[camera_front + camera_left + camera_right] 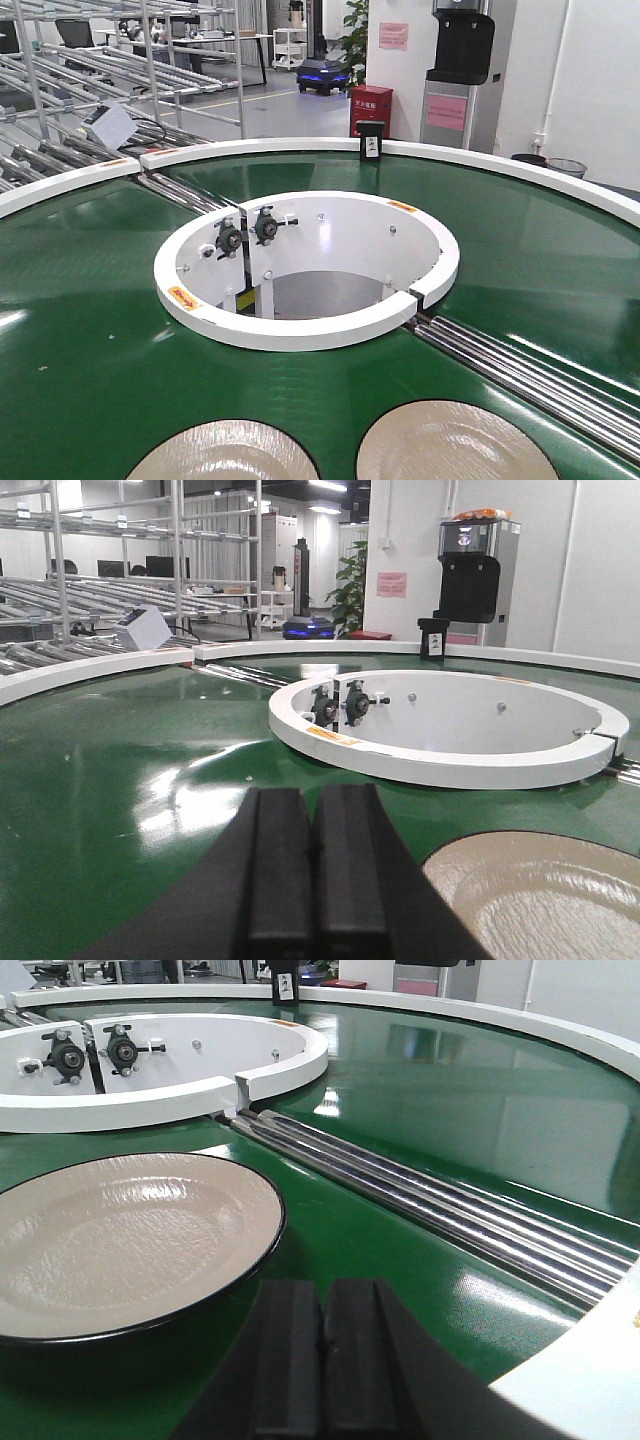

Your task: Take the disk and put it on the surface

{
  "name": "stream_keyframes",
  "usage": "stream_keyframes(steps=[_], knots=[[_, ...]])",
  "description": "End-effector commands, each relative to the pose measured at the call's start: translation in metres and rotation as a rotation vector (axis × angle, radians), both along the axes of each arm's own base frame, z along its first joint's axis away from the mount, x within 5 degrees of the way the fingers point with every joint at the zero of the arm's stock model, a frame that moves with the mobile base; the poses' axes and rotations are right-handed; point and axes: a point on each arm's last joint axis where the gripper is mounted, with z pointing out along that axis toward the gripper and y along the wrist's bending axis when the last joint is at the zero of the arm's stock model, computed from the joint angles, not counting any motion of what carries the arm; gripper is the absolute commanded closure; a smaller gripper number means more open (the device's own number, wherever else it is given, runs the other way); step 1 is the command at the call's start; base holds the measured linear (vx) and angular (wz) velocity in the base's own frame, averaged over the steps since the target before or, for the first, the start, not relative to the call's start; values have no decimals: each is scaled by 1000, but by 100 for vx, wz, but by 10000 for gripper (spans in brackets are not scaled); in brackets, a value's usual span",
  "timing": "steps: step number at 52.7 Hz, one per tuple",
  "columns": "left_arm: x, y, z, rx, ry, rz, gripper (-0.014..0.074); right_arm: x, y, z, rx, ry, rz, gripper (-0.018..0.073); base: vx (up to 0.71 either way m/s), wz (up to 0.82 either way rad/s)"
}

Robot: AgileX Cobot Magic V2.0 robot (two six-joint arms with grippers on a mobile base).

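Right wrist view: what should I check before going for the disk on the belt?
1. Disk flat on green belt, nothing on it: ok.
2. Right gripper open: not ok, jaws shut, empty.
3. Right gripper lined up with disk: not ok, disk lies off to the side.
4. Left gripper empty: ok, shut on nothing.
5. Belt stopped: cannot tell.
6. Placement surface located: cannot tell, not in any view.

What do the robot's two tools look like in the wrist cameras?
Both the left tool and the right tool are matte black. Each has two blocky, flat-topped fingers widening into a broad black base. No cables or markings show.
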Motion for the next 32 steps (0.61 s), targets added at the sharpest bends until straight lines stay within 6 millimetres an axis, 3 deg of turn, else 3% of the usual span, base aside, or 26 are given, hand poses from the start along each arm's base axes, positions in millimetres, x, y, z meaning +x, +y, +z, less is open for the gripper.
stream_keyframes(steps=[1,32], knots=[[-3,0,15,-10,-116,-1,604,1,1,5,-6,-82,14,568,0,0],[-3,0,16,-10,-120,-1,604,1,1,5,-6,-82,14,568,0,0]])
